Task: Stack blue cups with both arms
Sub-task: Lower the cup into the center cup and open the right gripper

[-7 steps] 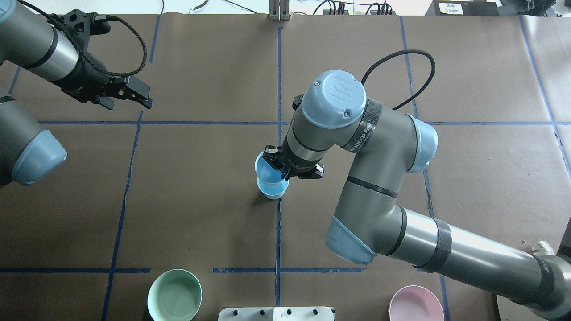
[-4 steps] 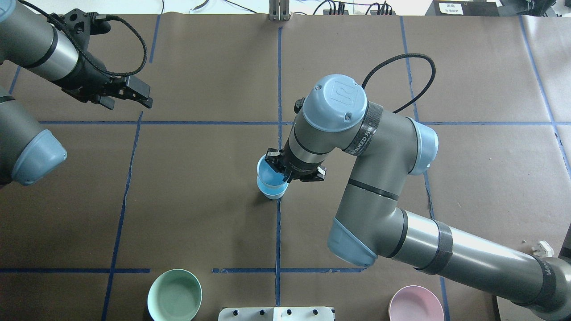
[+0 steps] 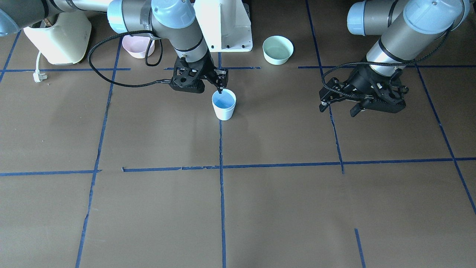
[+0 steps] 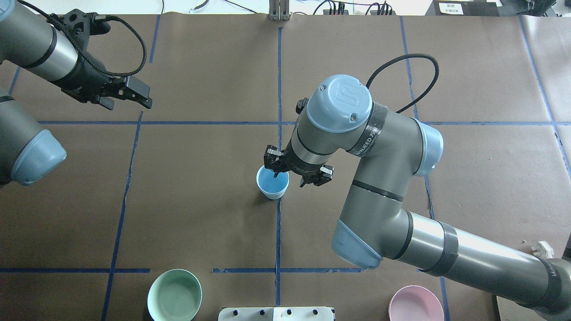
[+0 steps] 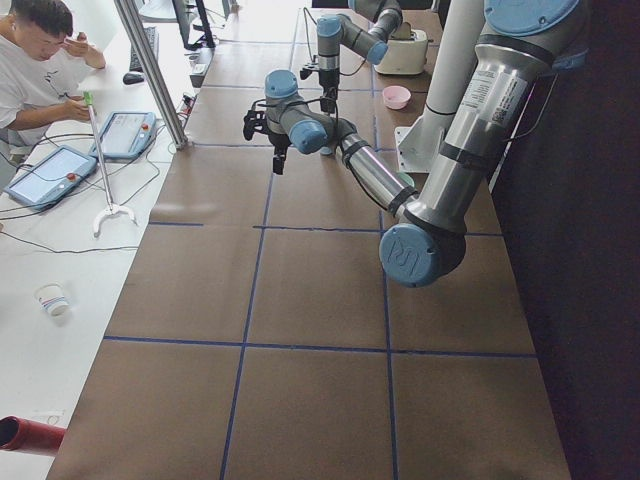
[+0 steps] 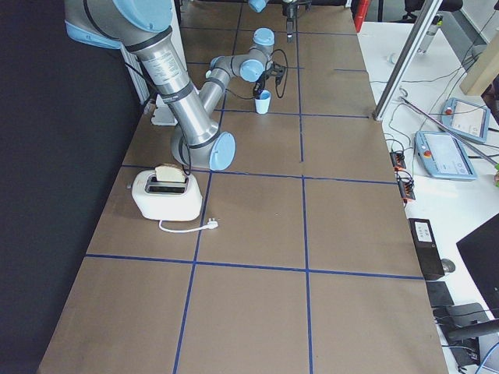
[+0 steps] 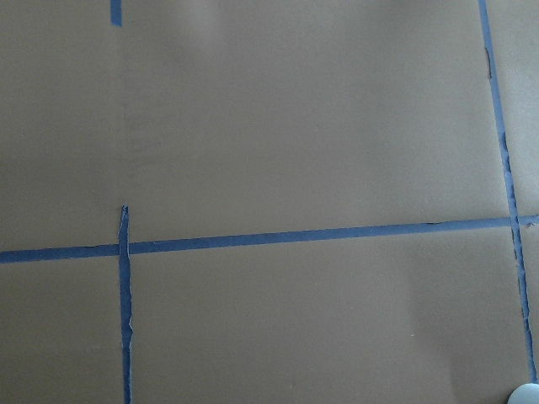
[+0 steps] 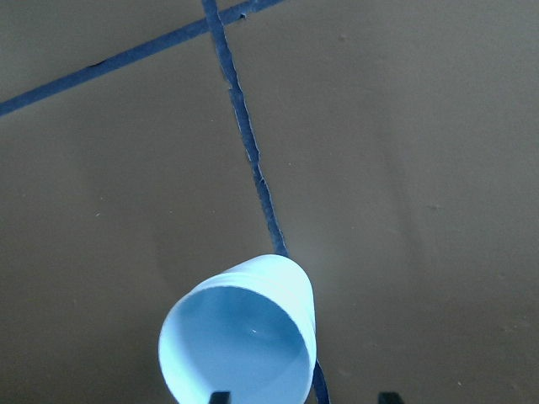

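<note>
The two blue cups (image 4: 272, 186) stand nested one in the other at the table's middle, on the blue centre tape line, and read as a single cup. They also show in the front view (image 3: 224, 108), the right side view (image 6: 263, 102) and the right wrist view (image 8: 244, 337). My right gripper (image 4: 290, 178) is open just over the stack's right rim, with one fingertip above the cup mouth and the other outside it; it also shows in the front view (image 3: 207, 88). My left gripper (image 4: 128, 103) is open and empty, far off at the back left (image 3: 337, 109).
A mint-green bowl (image 4: 174, 295) and a pink bowl (image 4: 415, 304) sit at the near edge beside the white pedestal (image 3: 223, 26). A cream toaster (image 6: 165, 195) with its plug stands at the robot's right. A person sits beyond the far edge.
The right gripper lowered the tilted upper cup into the lower one, then let go and opened. Its arm shifted slightly right. The left arm has not moved.
</note>
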Controlling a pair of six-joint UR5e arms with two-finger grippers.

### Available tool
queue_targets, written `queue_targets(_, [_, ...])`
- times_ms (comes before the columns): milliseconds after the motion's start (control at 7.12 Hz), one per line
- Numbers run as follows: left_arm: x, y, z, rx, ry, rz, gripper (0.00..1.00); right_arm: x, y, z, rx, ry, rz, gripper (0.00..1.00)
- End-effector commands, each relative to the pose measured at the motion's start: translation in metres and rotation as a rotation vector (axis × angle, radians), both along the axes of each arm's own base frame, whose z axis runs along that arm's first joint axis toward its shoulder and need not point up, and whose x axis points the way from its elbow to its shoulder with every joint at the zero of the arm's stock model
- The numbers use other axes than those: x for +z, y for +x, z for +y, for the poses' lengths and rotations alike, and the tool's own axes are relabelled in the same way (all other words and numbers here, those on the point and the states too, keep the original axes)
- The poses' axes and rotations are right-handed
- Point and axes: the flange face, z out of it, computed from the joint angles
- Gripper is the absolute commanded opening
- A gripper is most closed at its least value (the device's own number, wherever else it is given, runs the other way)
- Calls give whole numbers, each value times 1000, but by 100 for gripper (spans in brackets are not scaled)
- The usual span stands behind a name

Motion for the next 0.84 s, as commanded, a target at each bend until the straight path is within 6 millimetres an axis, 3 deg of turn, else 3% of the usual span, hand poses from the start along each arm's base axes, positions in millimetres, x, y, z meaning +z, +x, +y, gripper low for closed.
queue_targets(0, [48,-27,-3,74,83,-75,100,55,107,-22,49,58,14,100])
queue_targets(140, [94,-66,-7,112,140,-136,100,106,156,-51,-11,135,67,100])
queue_targets(281, [145,-120,-9,148,195,-202,100,162,219,-74,-19,199,144,100])
queue_targets(421, [181,-174,-26,162,216,-248,100,230,284,-83,-65,261,231,100])
queue_targets(702, [235,-263,-36,190,166,-159,100,300,387,-81,-144,288,203,100])
